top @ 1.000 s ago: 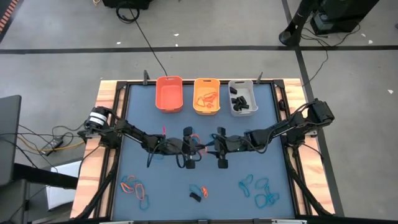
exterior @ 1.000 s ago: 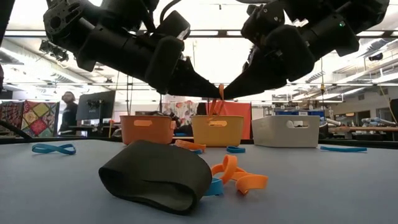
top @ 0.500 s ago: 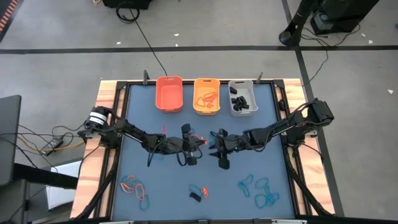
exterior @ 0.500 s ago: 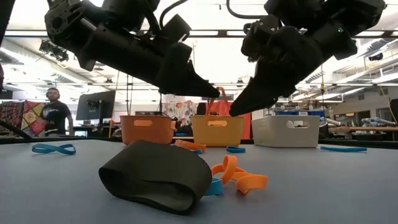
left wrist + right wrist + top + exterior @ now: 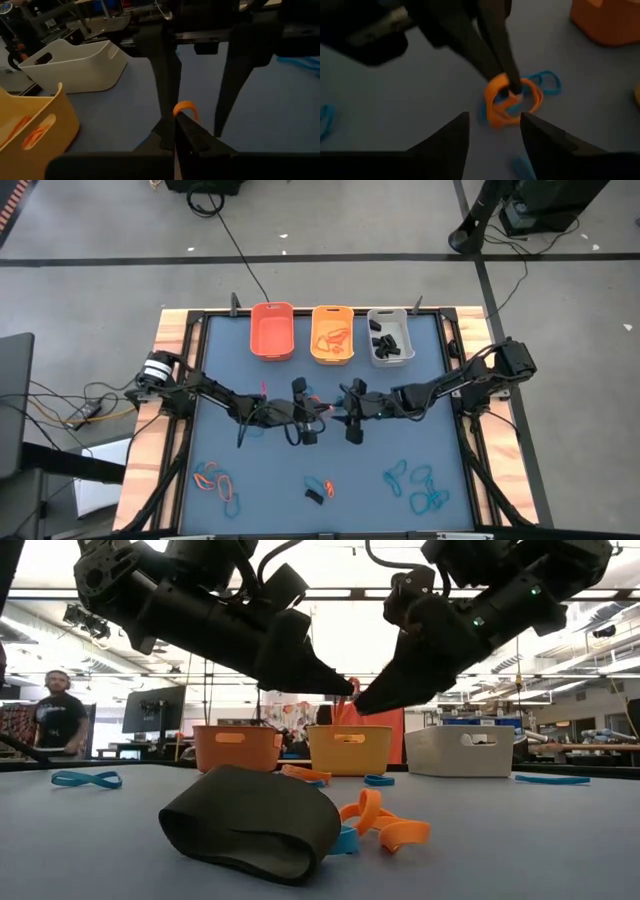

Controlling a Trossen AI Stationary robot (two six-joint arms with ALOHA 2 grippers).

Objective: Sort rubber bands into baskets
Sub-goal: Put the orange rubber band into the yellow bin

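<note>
**Sorting part done, one orange band in the air**

You have the left gripper (image 5: 322, 412) pinched shut on an orange band (image 5: 512, 98), held above mid-table, just short of the baskets. The right gripper (image 5: 343, 410) sits just beside it with its fingers spread apart and nothing between them (the right wrist view shows both fingers clear of the band).

What looks done: the yellow basket (image 5: 332, 333) already holds orange bands, and the white basket (image 5: 389, 336) holds black ones. The orange basket (image 5: 271, 331) shows nothing inside from above.

What is left, as I judge it: the held band has yet to go in a basket, and plenty lies loose. You have a mixed cluster (image 5: 218, 479) of orange and blue at the near left, a blue cluster (image 5: 418, 486) at the near right, and a black band (image 5: 255, 822) with orange bands (image 5: 385, 824) at the near middle. No blue band seems sorted yet, so most of the job remains.

Hard to make out: from above the two grippers run together and the held band shows only as a speck. The low view hides the basket contents behind their walls. You cannot count the bands in either filled basket, nor tell how many loops the clusters hold. A person (image 5: 60, 720) stands in the room beyond.
</note>
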